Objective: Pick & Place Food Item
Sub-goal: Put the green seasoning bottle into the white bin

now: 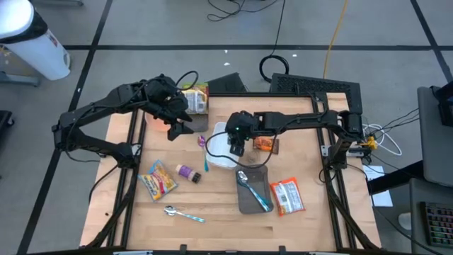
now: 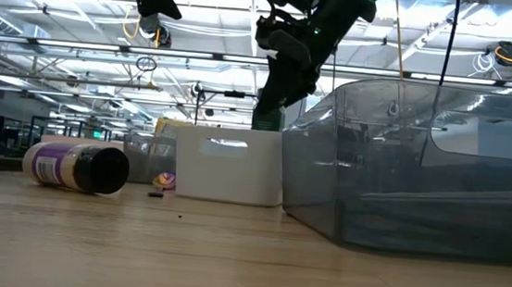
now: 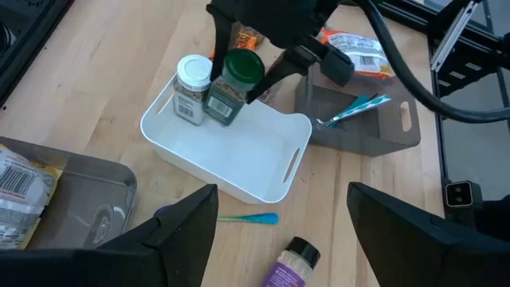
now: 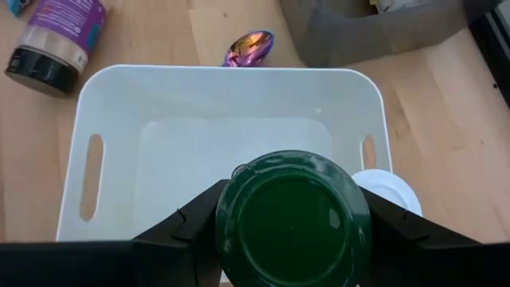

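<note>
High view: the right gripper (image 1: 236, 139) hangs over the white bin (image 1: 221, 150) near the table's (image 1: 311, 227) middle; the left gripper (image 1: 175, 120) is above the far-left part of the table, beside a clear tub (image 1: 195, 113) holding a packet. A purple bottle (image 1: 188, 172), snack bag (image 1: 158, 178), spoon (image 1: 182, 212), grey tray (image 1: 253, 190) and red-white packet (image 1: 287, 196) lie nearer the front. Low view: the right arm comes down behind the white bin (image 2: 229, 165); the purple bottle (image 2: 77, 166) lies on its side to the left, and a clear tub (image 2: 421, 167) stands at right. Left wrist view: the left fingers (image 3: 190, 227) stand wide apart, holding nothing; beyond them the right gripper (image 3: 239, 80) clasps a green-capped jar (image 3: 231, 88) over the bin (image 3: 231, 151), just beside a white-capped jar (image 3: 191, 88) standing inside. Right wrist view: the right fingers (image 4: 191, 227) flank the green jar (image 4: 292, 219) on both sides, above the bin's (image 4: 111, 104) floor; the white cap (image 4: 386, 191) shows beside it.
</note>
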You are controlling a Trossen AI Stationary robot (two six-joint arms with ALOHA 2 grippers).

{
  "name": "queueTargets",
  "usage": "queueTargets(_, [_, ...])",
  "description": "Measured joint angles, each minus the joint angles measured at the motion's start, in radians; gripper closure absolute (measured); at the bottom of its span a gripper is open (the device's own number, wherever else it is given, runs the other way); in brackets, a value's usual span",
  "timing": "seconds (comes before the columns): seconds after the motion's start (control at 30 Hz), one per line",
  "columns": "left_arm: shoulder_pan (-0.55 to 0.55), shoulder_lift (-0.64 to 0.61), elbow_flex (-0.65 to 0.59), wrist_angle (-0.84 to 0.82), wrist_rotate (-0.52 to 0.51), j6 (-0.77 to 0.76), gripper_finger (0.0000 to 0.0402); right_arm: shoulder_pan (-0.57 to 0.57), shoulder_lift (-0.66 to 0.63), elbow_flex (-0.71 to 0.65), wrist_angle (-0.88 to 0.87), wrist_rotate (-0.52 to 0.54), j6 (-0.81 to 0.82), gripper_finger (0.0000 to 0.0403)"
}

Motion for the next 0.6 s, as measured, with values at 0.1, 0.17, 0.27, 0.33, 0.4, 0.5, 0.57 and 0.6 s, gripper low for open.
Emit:
queueTargets(0.1, [0.000,0.000,0.000,0.000,0.000,0.000,0.0123,0.009,0.000,0.000,-0.003,0.000,-0.004,0.0212])
queueTargets(0.17, [0.000,0.000,0.000,0.000,0.000,0.001,0.0122,0.014,0.000,0.000,-0.007,-0.001,-0.004,0.0212])
queueTargets(0.27, [0.000,0.000,0.000,0.000,0.000,0.005,0.0122,0.021,0.000,0.000,-0.008,-0.002,-0.004,0.0212])
queueTargets(0.33, [0.000,0.000,0.000,0.000,0.000,0.007,0.0125,0.022,0.000,0.000,-0.008,-0.002,-0.004,0.0212])
queueTargets(0.4, [0.000,0.000,0.000,0.001,-0.001,0.007,0.0127,0.024,0.000,0.000,-0.009,-0.002,-0.003,0.0212])
queueTargets(0.5, [0.000,0.000,0.000,0.001,-0.001,0.007,0.0127,0.028,0.000,0.000,-0.012,-0.002,-0.003,0.0212])
queueTargets(0.57, [0.000,0.000,0.000,0.001,-0.001,0.007,0.0128,0.033,0.000,0.000,-0.012,-0.002,-0.003,0.0212])
queueTargets(0.6, [0.000,0.000,0.000,0.002,-0.001,0.007,0.0128,0.035,0.000,0.000,-0.012,-0.002,-0.003,0.0212])
